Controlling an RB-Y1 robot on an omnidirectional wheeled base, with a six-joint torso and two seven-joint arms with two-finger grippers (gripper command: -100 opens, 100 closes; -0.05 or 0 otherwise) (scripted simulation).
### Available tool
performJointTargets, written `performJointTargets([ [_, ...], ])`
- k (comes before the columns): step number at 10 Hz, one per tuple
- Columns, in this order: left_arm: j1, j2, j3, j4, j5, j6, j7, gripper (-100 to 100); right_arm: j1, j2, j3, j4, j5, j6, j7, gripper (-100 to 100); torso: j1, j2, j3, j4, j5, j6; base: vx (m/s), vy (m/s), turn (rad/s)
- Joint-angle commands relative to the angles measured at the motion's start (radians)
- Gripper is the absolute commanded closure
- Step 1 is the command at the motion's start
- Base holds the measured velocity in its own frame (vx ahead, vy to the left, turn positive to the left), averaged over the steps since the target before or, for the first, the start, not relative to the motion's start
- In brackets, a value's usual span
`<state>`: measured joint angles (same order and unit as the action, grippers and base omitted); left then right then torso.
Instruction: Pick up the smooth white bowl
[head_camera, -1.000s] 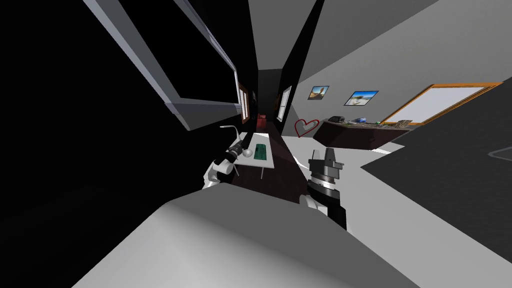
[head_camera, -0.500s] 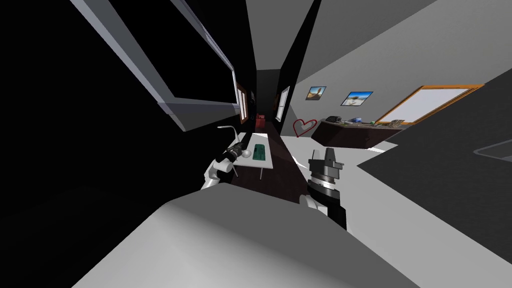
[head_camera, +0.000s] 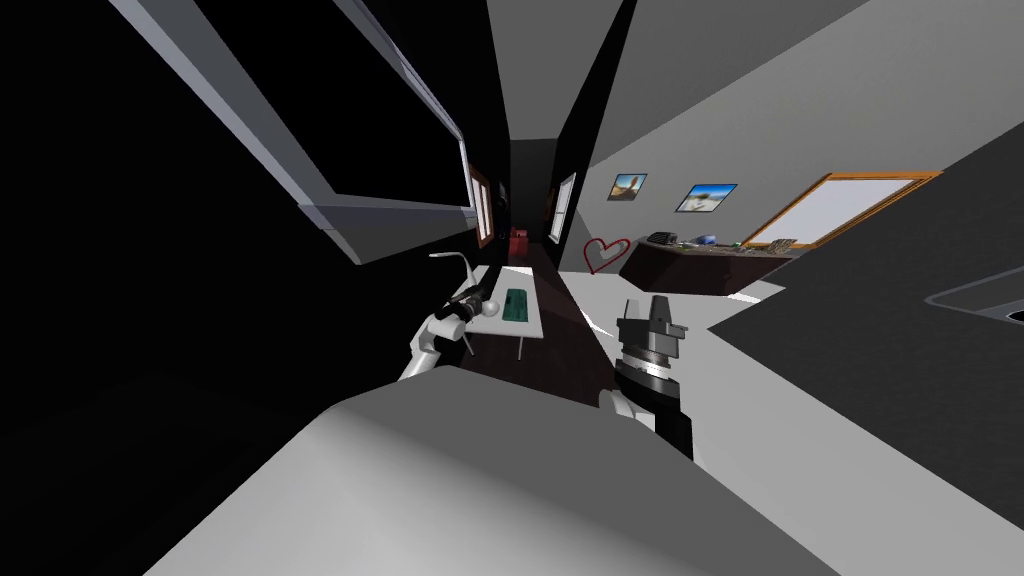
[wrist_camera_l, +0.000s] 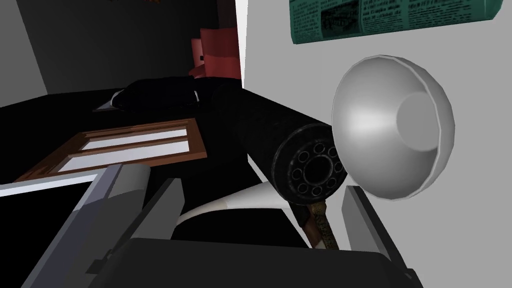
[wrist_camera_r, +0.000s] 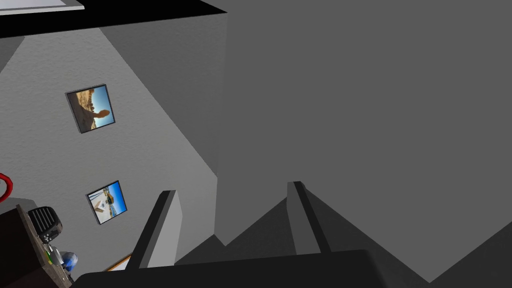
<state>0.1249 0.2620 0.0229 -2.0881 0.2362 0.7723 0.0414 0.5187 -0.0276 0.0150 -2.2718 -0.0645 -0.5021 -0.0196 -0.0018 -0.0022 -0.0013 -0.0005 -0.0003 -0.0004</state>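
Observation:
The smooth white bowl (wrist_camera_l: 392, 127) sits on a white table (wrist_camera_l: 280, 60), its hollow facing my left hand's camera. In the head view the bowl (head_camera: 490, 306) is a small pale dot near the table's (head_camera: 531, 324) near-left part. My left gripper (wrist_camera_l: 255, 220) is open just short of the bowl; one finger (wrist_camera_l: 362, 225) stands right below the bowl's rim, and the bowl lies outside the gap. My left gripper (head_camera: 470, 299) reaches over the table edge. My right gripper (wrist_camera_r: 232, 225) is open and holds nothing, raised in front of my chest (head_camera: 650, 318).
A black cylinder (wrist_camera_l: 295, 150) with a ring of holes in its end lies between my left fingers, touching the bowl's side. A green newspaper (wrist_camera_l: 390, 17) lies on the table beyond the bowl. A dark counter (head_camera: 700, 262) with small items stands far right.
The whole head view has drifted a little left, so I have turned slightly. My left arm stays stretched toward the bowl; the right arm has not moved.

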Motion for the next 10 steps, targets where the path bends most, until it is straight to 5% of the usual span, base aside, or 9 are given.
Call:
performJointTargets([
  [1,-0.011,0.01,0.006,0.025,-0.002,0.05,-0.006,-100,0.0,0.0,0.0,0.0,0.0,0.0,0.0,0,0.0,0.0,0.0,0.0,0.0,0.0,0.03,-0.028,-0.049],
  [10,-0.054,0.057,0.035,0.119,0.003,0.245,-0.027,-100,0.0,0.0,0.0,0.0,0.0,0.0,0.0,0,0.0,0.0,0.0,0.0,0.0,0.0,0.033,-0.029,-0.029],
])
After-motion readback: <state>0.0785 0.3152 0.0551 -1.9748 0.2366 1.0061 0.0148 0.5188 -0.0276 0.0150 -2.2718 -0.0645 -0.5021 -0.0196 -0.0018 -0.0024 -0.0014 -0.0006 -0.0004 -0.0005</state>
